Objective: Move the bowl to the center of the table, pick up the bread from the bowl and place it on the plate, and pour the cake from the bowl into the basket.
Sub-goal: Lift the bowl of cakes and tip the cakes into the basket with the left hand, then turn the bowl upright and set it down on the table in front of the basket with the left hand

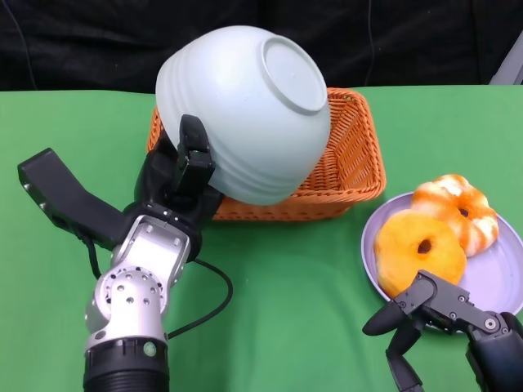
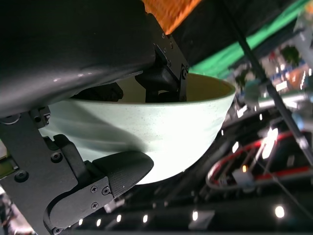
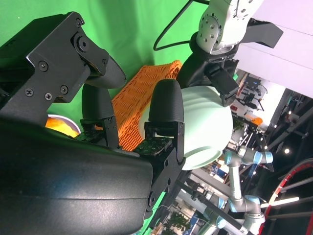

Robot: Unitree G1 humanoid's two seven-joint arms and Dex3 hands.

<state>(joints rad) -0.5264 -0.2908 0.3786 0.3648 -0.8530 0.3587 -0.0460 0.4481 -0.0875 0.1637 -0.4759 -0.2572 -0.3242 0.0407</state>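
My left hand [image 1: 181, 175] grips the rim of the pale green bowl [image 1: 245, 110] and holds it tipped almost upside down over the orange wicker basket [image 1: 351, 155], its base facing up toward me. The bowl [image 2: 161, 132] shows in the left wrist view with my fingers [image 2: 112, 174] on its outer wall and others inside the rim. The cake is hidden. One plain yellow-orange and one orange-and-white ring bread [image 1: 418, 249] [image 1: 459, 208] lie on the lilac plate [image 1: 498, 282] at the right. My right hand [image 1: 437, 314] rests at the plate's near edge, fingers closed, holding nothing. The right wrist view shows bowl [image 3: 208, 122] and basket [image 3: 142, 90].
Green cloth [image 1: 294, 294] covers the table, with a black backdrop behind its far edge. A black cable [image 1: 216, 298] loops from my left forearm over the cloth in front of the basket.
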